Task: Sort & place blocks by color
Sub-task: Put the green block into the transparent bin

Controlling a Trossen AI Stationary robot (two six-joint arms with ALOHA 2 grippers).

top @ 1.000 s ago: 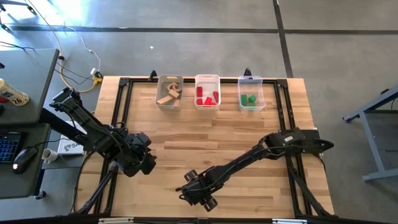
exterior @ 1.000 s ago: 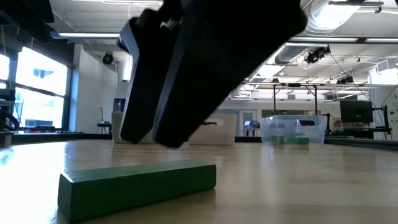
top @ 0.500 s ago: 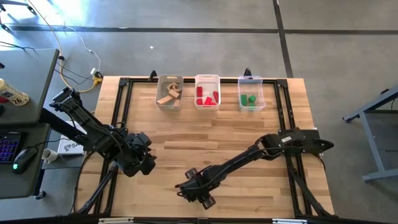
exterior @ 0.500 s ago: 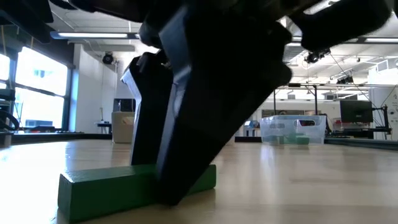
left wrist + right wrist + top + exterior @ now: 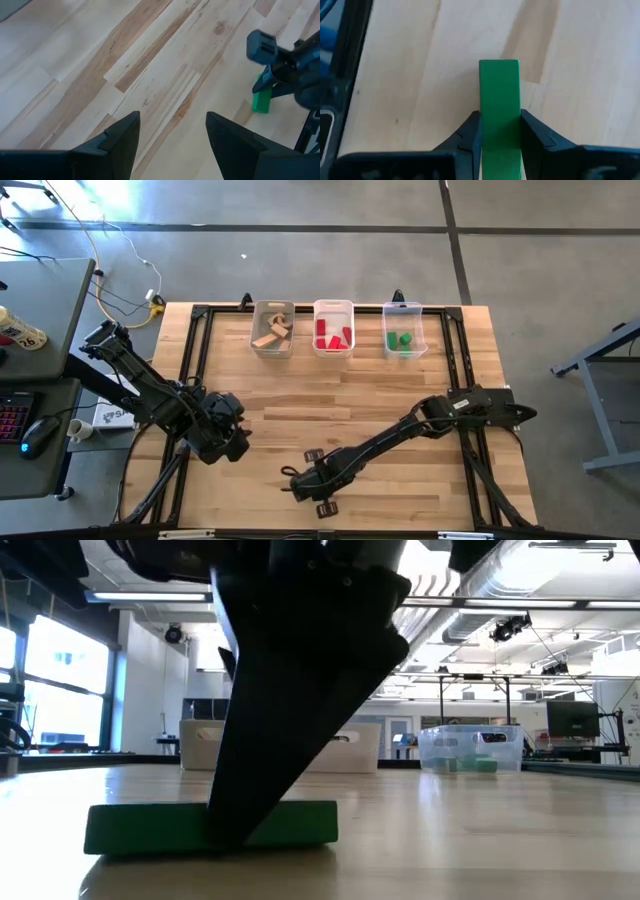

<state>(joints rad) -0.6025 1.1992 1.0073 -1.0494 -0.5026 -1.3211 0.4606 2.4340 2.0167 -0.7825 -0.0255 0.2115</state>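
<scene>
One green block (image 5: 499,100) is left on the table (image 5: 400,400), at the near edge, a little left of centre. The right gripper (image 5: 499,131) has its jaws pressed against the two long sides of it, so the block is pinched, but it lies flat on the wood and is not lifted. The left gripper (image 5: 172,131) waits over bare wood on the left side, its jaws spread and holding nothing.

Several things could go wrong from here, in my judgement. The fingers (image 5: 532,135) hold the block near its middle, and both ends stick out free. If the arm rises fast, one end may tip down and the block may turn between the pads, or slip out.

The way to the green bin (image 5: 404,340), at the far right of three bins, is long. A tilted block could catch on the rim and fall outside, or land in the red bin (image 5: 333,340) just beside it. The wood bin (image 5: 272,340) is farther left, so it is less of a danger.

A block dropped near the table's edge could also roll off.
</scene>
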